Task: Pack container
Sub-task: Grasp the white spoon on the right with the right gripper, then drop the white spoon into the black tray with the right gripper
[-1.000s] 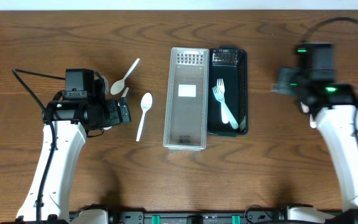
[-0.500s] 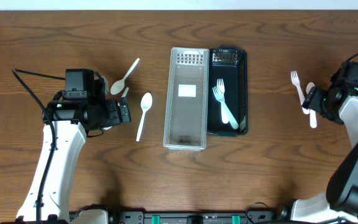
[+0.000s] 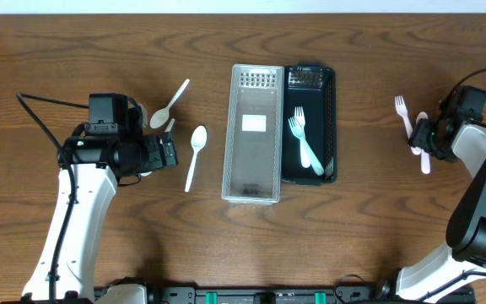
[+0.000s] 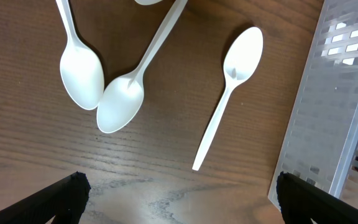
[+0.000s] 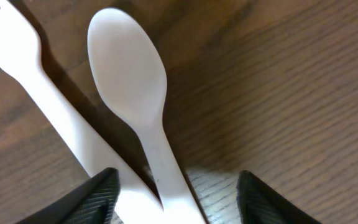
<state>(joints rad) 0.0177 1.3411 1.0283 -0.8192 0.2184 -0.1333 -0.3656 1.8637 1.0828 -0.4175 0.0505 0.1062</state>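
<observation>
A clear plastic container (image 3: 253,133) stands mid-table, with a black tray (image 3: 330,127) holding two white forks (image 3: 305,139) against its right side. My left gripper (image 3: 163,152) is open and empty, hovering well above the table (image 4: 179,199). A lone white spoon (image 3: 195,156) (image 4: 232,93) lies between it and the container (image 4: 334,106), and three more spoons (image 3: 169,104) (image 4: 120,99) lie to the left. My right gripper (image 3: 424,139) is open at the far right. Its fingers straddle the handles of a white fork (image 5: 36,93) and a white spoon (image 5: 129,81) on the table (image 5: 179,199).
The fork (image 3: 403,114) and spoon (image 3: 424,156) on the right lie crossed, about a hand's width from the black tray. A black cable (image 3: 40,110) loops behind my left arm.
My right arm has dropped from a raised pose down onto the fork and spoon at the far right, then shifted slightly left. The left arm has not moved.
</observation>
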